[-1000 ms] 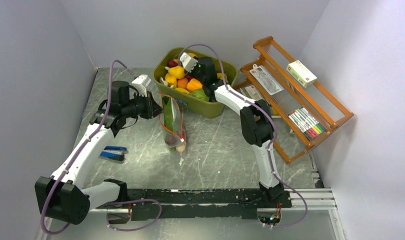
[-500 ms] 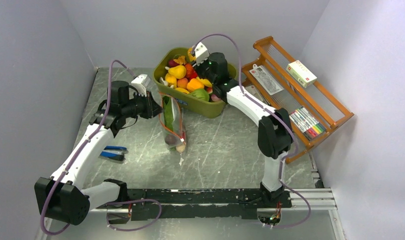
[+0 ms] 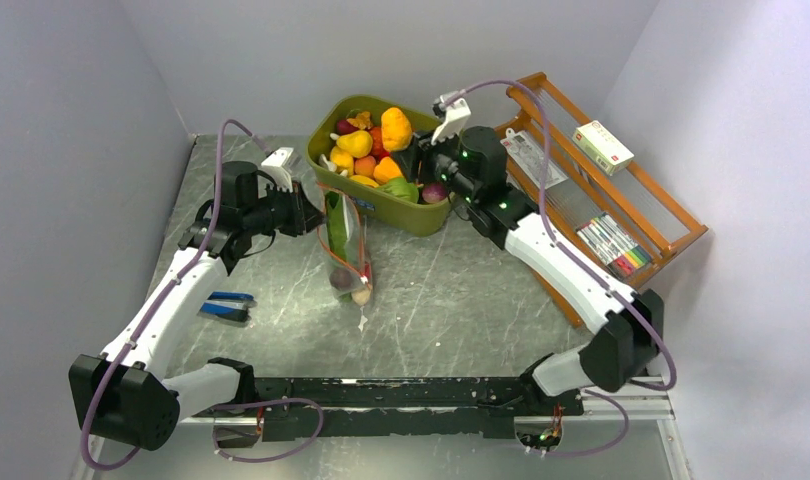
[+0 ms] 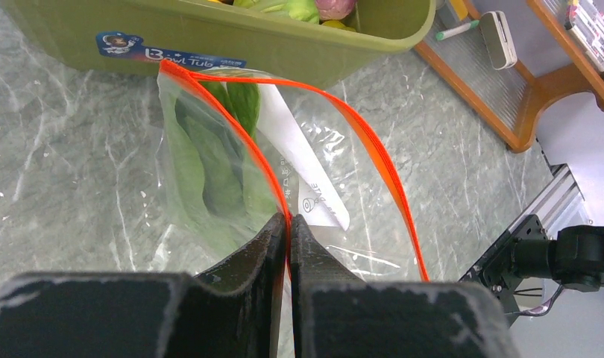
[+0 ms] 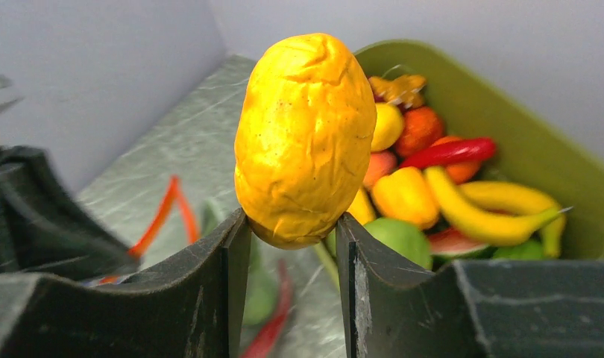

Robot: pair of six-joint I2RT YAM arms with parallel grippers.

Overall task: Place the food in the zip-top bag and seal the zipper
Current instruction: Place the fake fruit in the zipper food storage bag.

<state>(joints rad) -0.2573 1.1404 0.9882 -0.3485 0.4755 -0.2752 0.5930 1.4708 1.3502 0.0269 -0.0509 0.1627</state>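
Note:
The zip-top bag (image 3: 343,240) stands upright on the table in front of the olive tub (image 3: 421,215), its mouth held open. My left gripper (image 4: 288,220) is shut on one lip of the orange zipper (image 4: 373,149). Green leaves (image 4: 209,164) and a white label show inside the bag, with small pieces at its bottom (image 3: 356,290). My right gripper (image 5: 291,224) is shut on a wrinkled yellow toy fruit (image 5: 306,134), held above the tub's rim (image 3: 396,128). More toy food fills the tub (image 5: 508,134).
A wooden rack (image 3: 601,190) with packets, a box and markers leans at the right wall. A blue and black tool (image 3: 226,305) lies on the left of the table. A small pale scrap (image 3: 362,322) lies below the bag.
My right arm has risen out of the tub with the yellow fruit and swung to the right. The left gripper and the bag have stayed put.

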